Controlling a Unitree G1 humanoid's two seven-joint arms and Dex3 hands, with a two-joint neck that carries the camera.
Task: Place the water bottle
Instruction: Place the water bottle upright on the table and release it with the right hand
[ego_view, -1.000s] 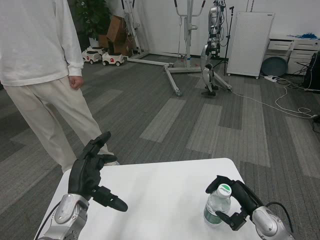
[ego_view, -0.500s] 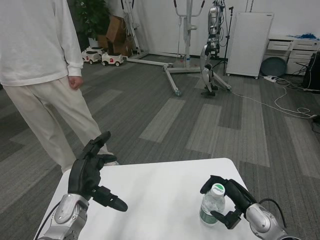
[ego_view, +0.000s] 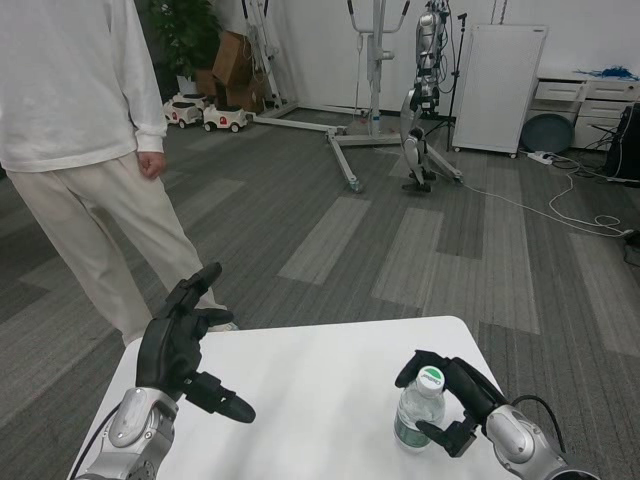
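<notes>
White table (ego_view: 330, 370) | water bottle (ego_view: 415, 412) upright, cap up | right hand (ego_view: 450, 405) grips it

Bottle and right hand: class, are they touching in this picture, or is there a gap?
Touching. The head view shows the right hand with its fingers curled over the bottle near the cap and another digit against its lower side.

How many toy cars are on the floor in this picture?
2: both toy cars stand side by side at the far left, one left of the other. More may hide behind the person.
</notes>
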